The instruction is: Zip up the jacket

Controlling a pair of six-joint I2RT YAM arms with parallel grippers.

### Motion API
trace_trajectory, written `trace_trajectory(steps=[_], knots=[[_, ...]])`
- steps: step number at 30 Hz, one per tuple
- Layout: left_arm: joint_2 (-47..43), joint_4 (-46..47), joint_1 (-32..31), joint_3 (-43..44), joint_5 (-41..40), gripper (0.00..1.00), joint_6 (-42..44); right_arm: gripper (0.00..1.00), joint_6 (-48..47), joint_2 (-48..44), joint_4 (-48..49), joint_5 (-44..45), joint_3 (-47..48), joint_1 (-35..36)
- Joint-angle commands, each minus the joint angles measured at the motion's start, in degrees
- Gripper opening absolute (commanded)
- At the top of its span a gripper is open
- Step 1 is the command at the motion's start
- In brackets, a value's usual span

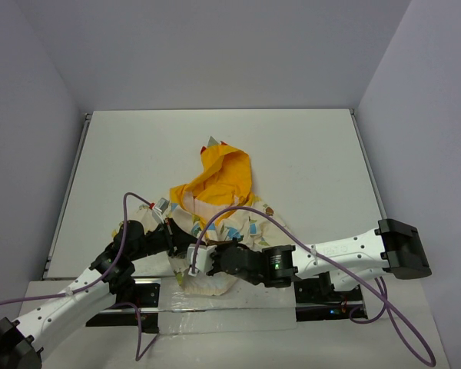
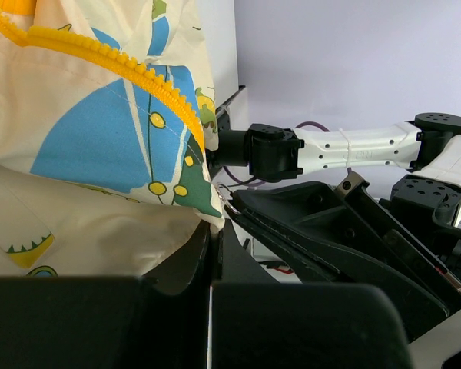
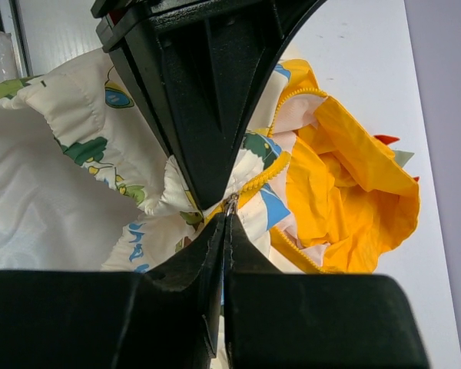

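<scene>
The jacket (image 1: 215,192) lies at the table's near middle, cream with cartoon prints, its yellow-orange hood (image 1: 224,171) towards the far side. My left gripper (image 1: 183,243) is shut on the jacket's bottom hem beside the yellow zipper teeth (image 2: 131,68); in the left wrist view the gripper (image 2: 213,231) pinches the cream fabric (image 2: 100,154). My right gripper (image 1: 203,261) meets it from the right. In the right wrist view this gripper (image 3: 227,219) is shut on the small metal zipper pull (image 3: 231,203) at the bottom of the zipper, tip to tip with the left fingers (image 3: 207,115).
The jacket's hem hangs near the table's front edge (image 1: 238,296). The right arm (image 2: 346,150) and gripper body (image 2: 330,231) crowd the left wrist view. White table (image 1: 307,154) lies around the jacket, with walls on three sides.
</scene>
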Motion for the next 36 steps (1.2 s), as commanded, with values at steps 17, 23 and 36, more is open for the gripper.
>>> trace_trajectory(steps=[17,23,36], knots=[[-2.62,0.63,-0.18,0.28,7.85,0.0,0.12,0.0,2.56,2.9,9.87,4.93,3.25,-3.66],[-3.33,-0.62,-0.18,0.47,8.47,0.0,0.47,0.0,2.9,4.98,11.13,3.17,5.25,-6.43],[-4.28,-1.8,-0.18,-0.02,10.14,0.0,0.14,0.0,5.1,7.24,14.52,1.01,8.41,-14.35]])
